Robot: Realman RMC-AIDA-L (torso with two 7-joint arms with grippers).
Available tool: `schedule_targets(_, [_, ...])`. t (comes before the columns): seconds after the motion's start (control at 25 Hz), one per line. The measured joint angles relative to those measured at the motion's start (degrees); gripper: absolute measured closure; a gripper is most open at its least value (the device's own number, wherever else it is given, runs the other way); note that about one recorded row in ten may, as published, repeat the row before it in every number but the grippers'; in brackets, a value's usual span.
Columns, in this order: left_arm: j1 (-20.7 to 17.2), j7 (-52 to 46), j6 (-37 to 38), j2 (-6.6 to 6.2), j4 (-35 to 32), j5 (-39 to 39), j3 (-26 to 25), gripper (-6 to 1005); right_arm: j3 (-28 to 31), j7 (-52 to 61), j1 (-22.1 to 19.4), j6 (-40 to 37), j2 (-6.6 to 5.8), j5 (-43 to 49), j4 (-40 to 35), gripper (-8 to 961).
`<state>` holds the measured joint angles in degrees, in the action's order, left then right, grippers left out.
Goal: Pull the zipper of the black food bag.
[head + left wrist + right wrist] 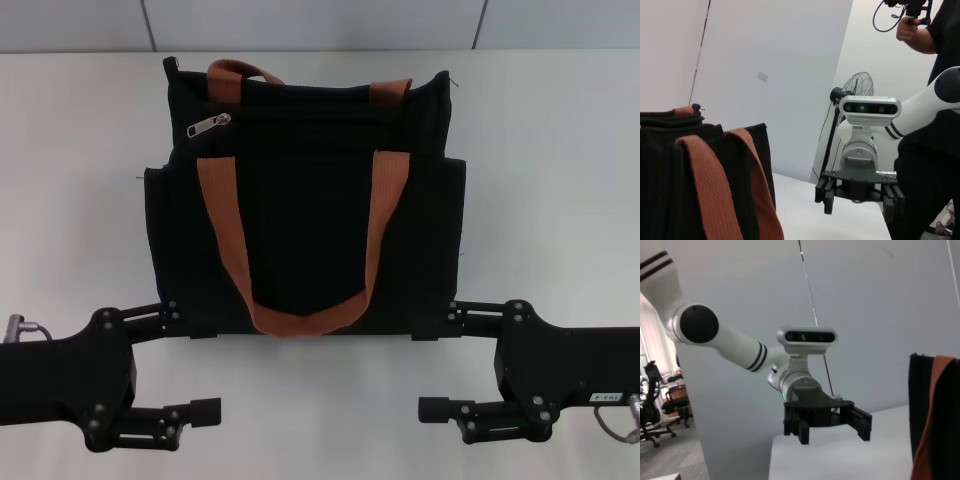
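Note:
The black food bag (305, 215) stands upright in the middle of the white table (80, 200), with two rust-orange handles (225, 230). The zipper's silver pull tab (208, 126) sits at the left end of the zipper line near the bag's far edge. My left gripper (195, 362) is open and empty, in front of the bag's near left corner. My right gripper (440, 360) is open and empty, in front of the near right corner. Neither touches the bag. The left wrist view shows the bag (670, 175) and the right gripper (857, 192). The right wrist view shows the left gripper (827, 422) and the bag's edge (920, 410).
Grey wall panels (300, 20) stand behind the table. A person (930, 100) stands beyond the right arm, beside a fan (856, 87). Office chairs (660, 410) stand off to the left side of the table.

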<state>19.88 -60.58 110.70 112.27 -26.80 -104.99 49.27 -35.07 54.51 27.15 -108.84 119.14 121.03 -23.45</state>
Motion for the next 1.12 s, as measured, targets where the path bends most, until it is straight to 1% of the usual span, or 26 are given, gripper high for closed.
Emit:
schedule_targets(0.16, [0.26, 0.18, -0.26, 0.4, -0.04, -0.5, 0.09, 171, 0.14, 0.0, 0.25, -0.51, -0.12, -0.15, 0.13, 214])
schedule_targets(0.48, [0.03, 0.3, -0.1, 0.25, -0.19, -0.65, -0.03, 172, 0.52, -0.09, 0.39, -1.24, -0.04, -0.21, 0.14, 214])
schedule_targets(0.72, [-0.28, 0.34, 1.06, 0.61, -0.07, -0.38, -1.23, 173, 0.53, -0.08, 0.36, -1.9, -0.05, -0.27, 0.24, 215])
schedule_targets(0.76, [-0.28, 0.35, 2.98, 1.14, -0.05, -0.29, -3.93, 174, 0.54, -0.08, 0.33, -2.02, -0.04, -0.29, 0.26, 215])
schedule_targets(0.84, [-0.19, 0.35, 3.93, 1.48, -0.04, 0.06, -6.22, 174, 0.55, 0.07, 0.32, -2.09, -0.01, -0.33, 0.36, 215])
schedule_targets(0.88, [-0.19, 0.35, 3.93, 1.48, -0.04, 0.06, -6.22, 174, 0.57, 0.16, 0.34, -2.12, 0.0, -0.35, 0.43, 215])
schedule_targets(0.92, [-0.11, 0.3, 4.27, 1.72, -0.03, 1.06, -8.29, 174, 0.59, 0.25, 0.36, -2.18, 0.01, -0.35, 0.49, 215])
schedule_targets(0.96, [-0.04, 0.04, 4.38, 1.99, 0.27, 4.72, -11.04, 174, 0.6, 0.29, 0.36, -2.27, 0.01, -0.36, 0.51, 215])
schedule_targets(1.0, [-0.05, 0.04, 4.37, 2.02, 0.45, 6.48, -11.68, 175, 0.61, 0.32, 0.32, -2.38, 0.02, -0.36, 0.52, 215])
schedule_targets(1.04, [-0.05, 0.04, 4.37, 2.02, 0.45, 6.48, -11.68, 175, 0.63, 0.32, 0.23, -2.51, 0.02, -0.36, 0.52, 215])
schedule_targets(1.12, [-0.26, 0.54, 3.82, 2.07, 1.04, 12.57, -13.68, 176, 0.71, 0.37, 0.05, -2.71, 0.03, -0.53, 0.52, 215])
